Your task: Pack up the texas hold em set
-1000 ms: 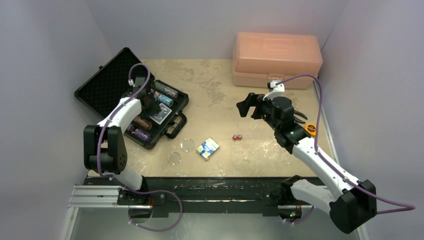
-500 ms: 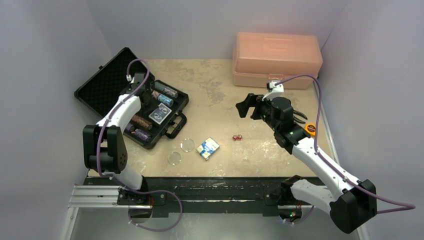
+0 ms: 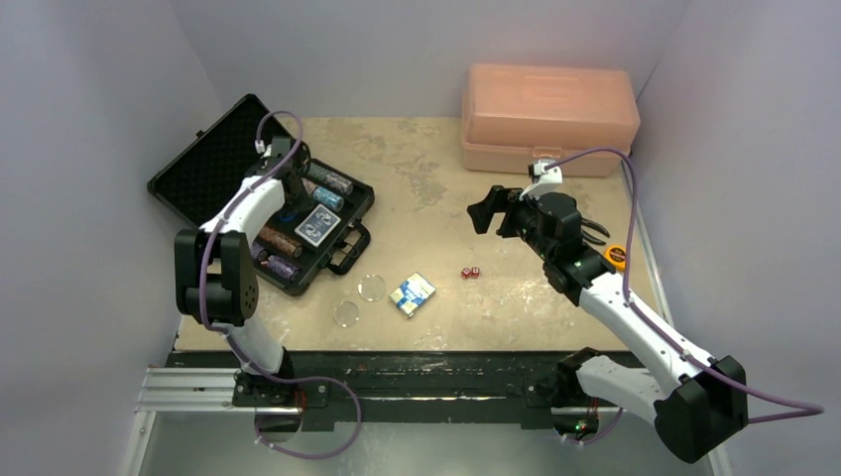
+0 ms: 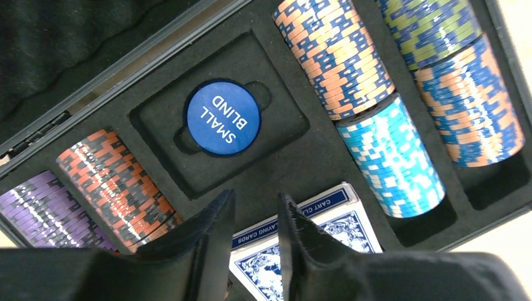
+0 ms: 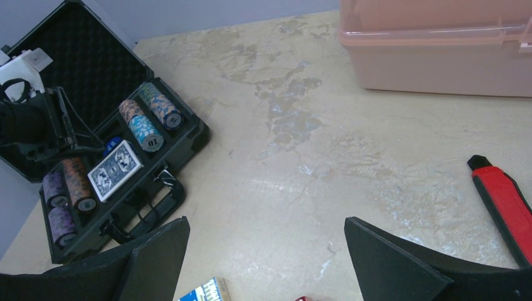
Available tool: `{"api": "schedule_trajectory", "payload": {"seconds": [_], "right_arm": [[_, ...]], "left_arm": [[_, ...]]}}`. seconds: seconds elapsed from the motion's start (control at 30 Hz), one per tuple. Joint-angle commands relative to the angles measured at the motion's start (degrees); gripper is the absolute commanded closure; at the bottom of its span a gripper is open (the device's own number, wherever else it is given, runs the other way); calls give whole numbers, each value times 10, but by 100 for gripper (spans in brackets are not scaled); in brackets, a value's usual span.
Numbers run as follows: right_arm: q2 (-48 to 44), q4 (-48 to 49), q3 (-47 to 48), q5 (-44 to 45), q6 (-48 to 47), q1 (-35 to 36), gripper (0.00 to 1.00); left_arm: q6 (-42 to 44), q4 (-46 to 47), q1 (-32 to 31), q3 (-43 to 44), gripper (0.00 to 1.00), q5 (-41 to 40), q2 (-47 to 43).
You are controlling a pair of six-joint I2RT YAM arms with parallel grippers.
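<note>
The loose card deck lies on the table, long axis diagonal, nearer your wide-open right gripper than your left gripper, which hangs barely parted and empty over the open briefcase.

Open tabletop is left between the black case and the pink box. Nearer the front, passage is narrowed by two clear discs, a card deck and red dice. The case's tray is crowded with chip rows and overhung by the left arm; the right side is occupied by the right arm.
</note>
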Motion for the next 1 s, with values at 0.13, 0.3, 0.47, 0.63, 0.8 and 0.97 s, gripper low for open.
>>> {"api": "schedule_trajectory", "payload": {"seconds": [0.13, 0.3, 0.47, 0.63, 0.8, 0.97], "right_arm": [[2, 12, 0, 15, -10, 5, 1], [3, 13, 0, 15, -10, 6, 1], [3, 13, 0, 14, -9, 6, 1], [3, 14, 0, 14, -9, 6, 1], [1, 14, 0, 14, -8, 6, 1], [-1, 14, -1, 14, -9, 7, 1]], "left_arm": [[-9, 19, 3, -15, 78, 20, 5], [-10, 22, 3, -34, 81, 32, -2], [-18, 29, 2, -52, 83, 47, -6], [-19, 32, -8, -61, 85, 56, -7], [-23, 17, -28, -60, 84, 24, -6], [-30, -13, -39, -55, 80, -33, 0]]}}
